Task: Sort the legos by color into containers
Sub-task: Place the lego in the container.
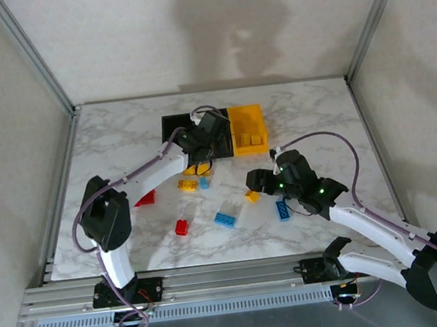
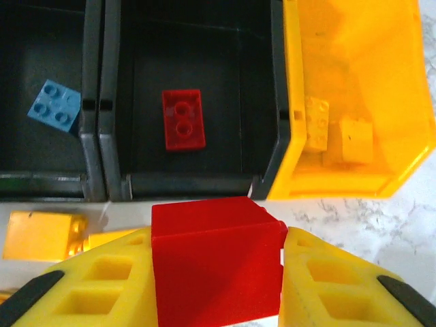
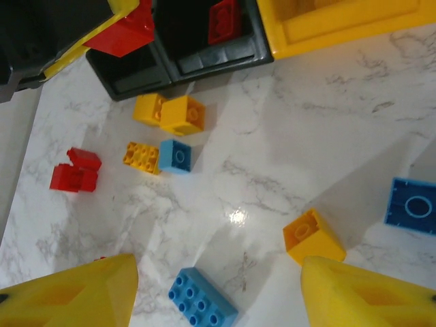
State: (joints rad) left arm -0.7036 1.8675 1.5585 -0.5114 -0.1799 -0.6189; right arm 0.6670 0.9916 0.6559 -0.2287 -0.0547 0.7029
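L jaws are shut tight on a red lego (image 2: 216, 266). It sits squeezed btw the 2 yellow pads (image 2: 102, 286), one on each side. The lego hangs in the air by the near edge of the bins.

Just past it stand 3 bins in a row, side by side & touching. The left black bin (image 2: 41, 185) has 1 blue square lego (image 2: 54, 105) lying in it. The mid black bin (image 2: 191, 184) has 1 flat red lego (image 2: 183, 119) on its floor. The yellow bin (image 2: 340, 182) has 2 pale yellow legos (image 2: 317, 122) next to each other near its front wall.

R jaws are approx half open w/ nothing btw them. Their yellow fingers (image 3: 75, 293) hang over the white marble desk (image 3: 286, 136), in front of the yellow bin and nearer the arm bases.

Below them a long blue lego (image 3: 202, 298) and an orange-yellow lego (image 3: 313, 235) lie on the desk, apart. A big blue lego (image 3: 412, 204) lies off at the right edge of that view. Farther out, a pair of yellow legos (image 3: 170, 112) touch each other just in front of the black bins. Near them a flat yellow lego (image 3: 142, 157) touches a small blue lego (image 3: 177, 155). More to the left lie 2 red legos (image 3: 75, 174) close together. From above, 1 lone red lego (image 1: 181, 227) lies toward the desk's front.
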